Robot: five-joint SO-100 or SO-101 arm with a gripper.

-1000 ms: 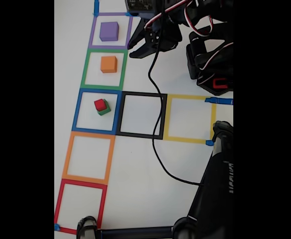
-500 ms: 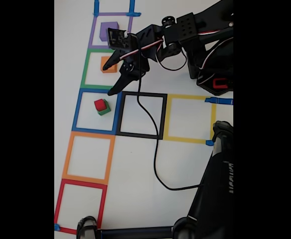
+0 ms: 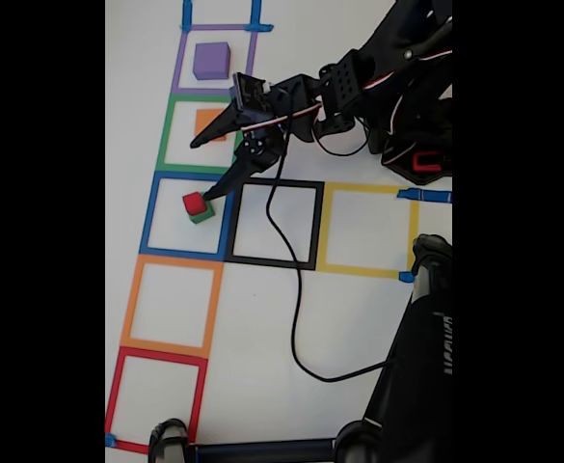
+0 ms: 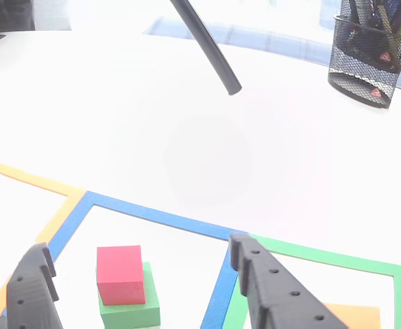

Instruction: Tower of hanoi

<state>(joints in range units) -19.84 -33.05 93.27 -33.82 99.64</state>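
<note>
1. We can read no clear brand or label; white lettering on the black stand [image 3: 434, 338] at the table's [image 3: 349, 318] lower right edge is too blurred to make out.
2. The gripper [image 3: 202, 172] stands wide open, one finger over the green square [image 3: 169, 135], the other's tip just beside the red cube [image 3: 196, 203].
3. The red cube sits on a green cube [image 3: 203, 214] inside the blue square [image 3: 152, 217], toward the table's left edge.
4. The fixed view alone shows us a purple cube [image 3: 211, 60] in the purple square [image 3: 180, 58], near the top edge; both views show an orange cube [image 3: 206, 122] partly behind the finger.
5. The other view shows us a black mesh pen holder [image 4: 365, 65] at the far right.
</note>
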